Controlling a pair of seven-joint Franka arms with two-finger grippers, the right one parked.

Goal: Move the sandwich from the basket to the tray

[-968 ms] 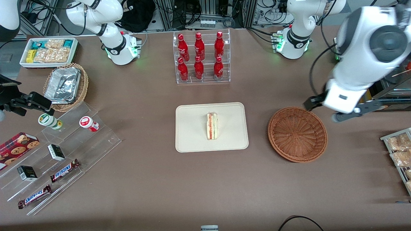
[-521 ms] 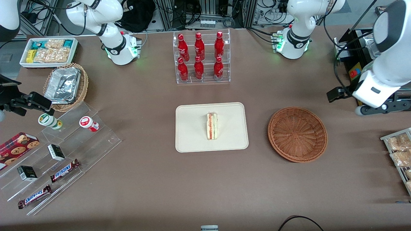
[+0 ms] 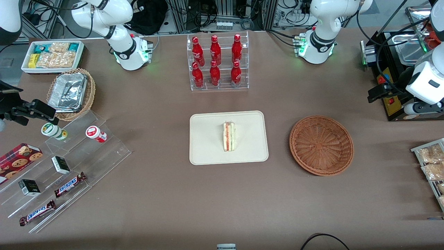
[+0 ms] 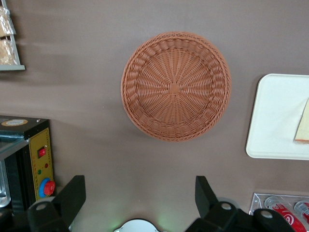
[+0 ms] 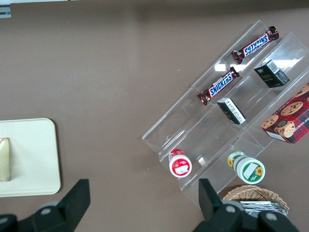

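Observation:
The sandwich (image 3: pixel 229 136), a white wedge with red and green layers, lies on the cream tray (image 3: pixel 208 146) in the middle of the table. The round reddish-brown basket (image 3: pixel 321 145) stands empty beside the tray, toward the working arm's end. My left gripper (image 3: pixel 393 101) hangs open and empty above the table's working-arm end, farther from the front camera than the basket. The left wrist view shows the gripper (image 4: pixel 139 193) with its fingers wide apart, high above the empty basket (image 4: pixel 175 86), with the tray's edge (image 4: pixel 275 121) and a corner of the sandwich (image 4: pixel 303 128).
A black control box with a red button (image 3: pixel 388 100) stands under the gripper. A rack of bagged snacks (image 3: pixel 432 166) lies at the working arm's end. A clear rack of red bottles (image 3: pixel 218 62) stands farther from the front camera than the tray. A clear stepped stand (image 3: pixel 62 170) holds snacks toward the parked arm's end.
The left arm has drawn away from the basket toward the working arm's end of the table and away from the front camera. Sandwich, tray and basket have not moved.

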